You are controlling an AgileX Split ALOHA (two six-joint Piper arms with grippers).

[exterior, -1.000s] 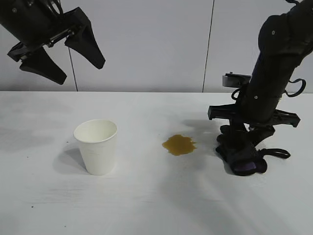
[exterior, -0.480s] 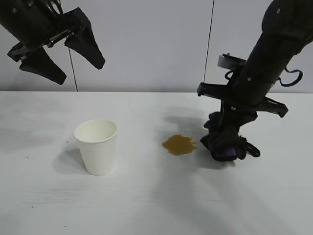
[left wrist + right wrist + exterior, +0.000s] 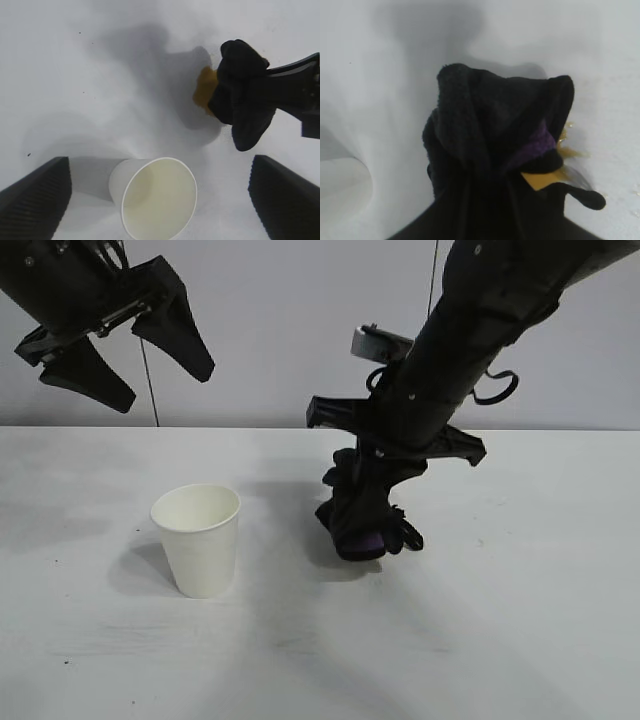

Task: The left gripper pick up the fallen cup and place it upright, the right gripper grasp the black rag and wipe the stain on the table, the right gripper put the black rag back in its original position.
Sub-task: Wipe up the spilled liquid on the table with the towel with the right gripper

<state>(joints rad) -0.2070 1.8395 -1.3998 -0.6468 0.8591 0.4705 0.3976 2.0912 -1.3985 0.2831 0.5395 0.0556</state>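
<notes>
Table (image 3: 520,640) white, smudged, under pale panelled wall (image 3: 300,330).

Both arms are finished in matt black. The left claw (image 3: 135,365) is formed of two broad, pointed wedge fingers (image 3: 35,200) with a woven carbon texture. On the right arm, thin looped black cables and a small grey block are carried.
</notes>
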